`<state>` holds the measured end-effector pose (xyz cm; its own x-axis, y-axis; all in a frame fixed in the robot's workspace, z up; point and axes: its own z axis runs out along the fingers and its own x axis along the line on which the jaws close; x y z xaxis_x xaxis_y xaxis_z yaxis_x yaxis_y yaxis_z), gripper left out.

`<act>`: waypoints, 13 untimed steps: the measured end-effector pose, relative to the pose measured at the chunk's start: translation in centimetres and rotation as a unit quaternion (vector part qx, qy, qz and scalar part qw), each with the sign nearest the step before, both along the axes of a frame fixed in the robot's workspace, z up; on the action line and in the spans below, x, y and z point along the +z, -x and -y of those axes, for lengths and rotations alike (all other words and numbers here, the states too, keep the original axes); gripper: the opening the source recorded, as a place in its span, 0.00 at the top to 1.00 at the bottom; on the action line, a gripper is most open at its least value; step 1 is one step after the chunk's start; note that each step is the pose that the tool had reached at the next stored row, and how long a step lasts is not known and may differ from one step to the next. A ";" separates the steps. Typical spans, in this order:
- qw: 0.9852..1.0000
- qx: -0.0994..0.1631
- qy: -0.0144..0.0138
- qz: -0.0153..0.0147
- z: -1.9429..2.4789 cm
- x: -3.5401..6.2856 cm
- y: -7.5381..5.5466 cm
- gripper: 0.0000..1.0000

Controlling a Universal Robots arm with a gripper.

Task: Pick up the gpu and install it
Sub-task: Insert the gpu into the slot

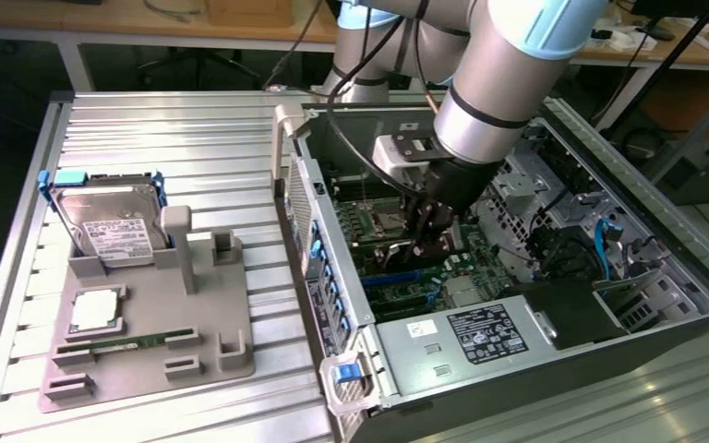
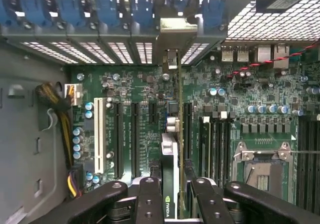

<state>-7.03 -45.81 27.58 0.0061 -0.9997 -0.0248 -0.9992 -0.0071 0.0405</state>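
Note:
The gpu appears edge-on in the wrist view as a thin green board. Its silvery metal bracket reaches up to the slot openings in the case's rear wall. My gripper is shut on the card, with one black finger on each side. The board stands upright over the motherboard's expansion slots, beside a long black slot. In the exterior view the gripper is down inside the open computer case, close above the motherboard.
On the exterior view's left, a grey holder tray carries a hard drive, a processor and a memory stick. Inside the case are a power supply, a cable bundle, a CPU socket and blue slot clips.

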 end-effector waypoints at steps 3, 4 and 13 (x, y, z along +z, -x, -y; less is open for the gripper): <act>1.000 0.000 0.000 0.000 -0.05 -0.08 0.1 0.73; 1.000 0.000 0.000 0.000 -0.05 -0.08 0.1 0.73; 1.000 0.000 0.000 0.000 0.05 -0.71 0.1 0.73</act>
<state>-7.13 -45.86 26.87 0.0056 -0.9997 -0.0246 -0.9992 -0.0066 0.0406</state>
